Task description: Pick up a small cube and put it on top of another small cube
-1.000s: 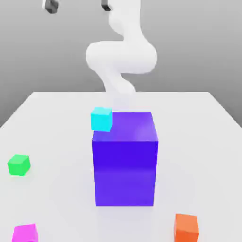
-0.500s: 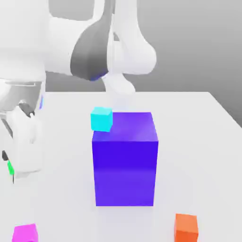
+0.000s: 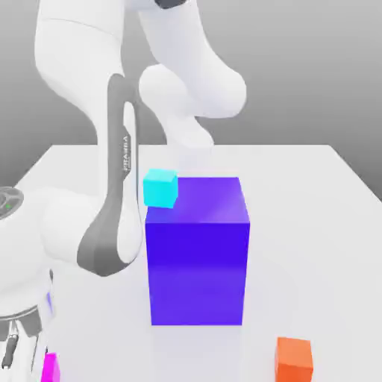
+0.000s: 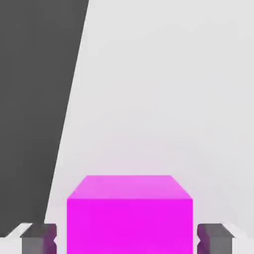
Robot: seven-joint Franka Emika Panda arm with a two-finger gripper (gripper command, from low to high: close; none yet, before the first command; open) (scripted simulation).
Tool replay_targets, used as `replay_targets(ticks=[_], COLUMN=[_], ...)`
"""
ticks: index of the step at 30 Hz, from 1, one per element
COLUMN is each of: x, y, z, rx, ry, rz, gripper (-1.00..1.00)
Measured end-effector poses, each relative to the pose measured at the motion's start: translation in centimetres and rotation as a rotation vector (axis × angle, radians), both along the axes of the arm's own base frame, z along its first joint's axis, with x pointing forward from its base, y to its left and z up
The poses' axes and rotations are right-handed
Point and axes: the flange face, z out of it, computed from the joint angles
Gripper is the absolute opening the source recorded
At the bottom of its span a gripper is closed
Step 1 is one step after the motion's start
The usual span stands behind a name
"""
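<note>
Swung down from high above, the arm now reaches the desk's (image 3: pixel 298 160) near corner.
Small bright magenta cube (image 4: pixel 130 214) sits on the desk between the hand's (image 4: pixel 129 237) fingers (image 4: pixel 38 238), which flank it with thin gaps, not clamped.

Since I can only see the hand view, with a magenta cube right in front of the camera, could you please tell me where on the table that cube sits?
Observer: The magenta cube sits in the near corner on the exterior view's left, partly behind the arm.
Operator: Is anything large close by?
Observer: A big blue-violet block stands mid-table, apart from it.
Operator: Any other small cubes?
Observer: An orange cube lies near the front on the exterior view's right, and a cyan cube shows at the block's far top corner.
</note>
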Motion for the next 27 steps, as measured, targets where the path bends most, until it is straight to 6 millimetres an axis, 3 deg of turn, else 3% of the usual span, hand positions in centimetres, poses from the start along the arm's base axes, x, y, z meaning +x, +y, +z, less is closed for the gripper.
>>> replay_targets(ticks=[3,7,8,13,16,20,22,23,24,26,27], x=[0.0,-0.2,-1.4,-10.8,-17.3,-27.4,-32.1,-31.5,-29.3,-28.6,-28.5], y=[0.0,-0.1,-1.2,-7.5,-10.1,-12.8,-14.5,-14.1,-12.8,-12.2,-12.1], z=[-0.3,4.6,5.4,7.8,9.1,10.4,9.4,8.5,7.4,5.2,4.5], rx=[0.001,0.0,-0.003,-0.017,-0.016,-0.004,0.0,0.0,0.0,0.0,0.001], ry=[0.0,0.001,0.006,0.026,0.027,0.01,0.003,0.002,0.002,0.002,0.002], rz=[-0.001,-0.004,-0.024,-0.183,-0.29,-0.482,-0.596,-0.579,-0.517,-0.494,-0.491], gripper=[-1.0,-1.0,-1.0,-1.0,-1.0,-1.0,-1.0,-1.0,-1.0,-1.0,1.0])
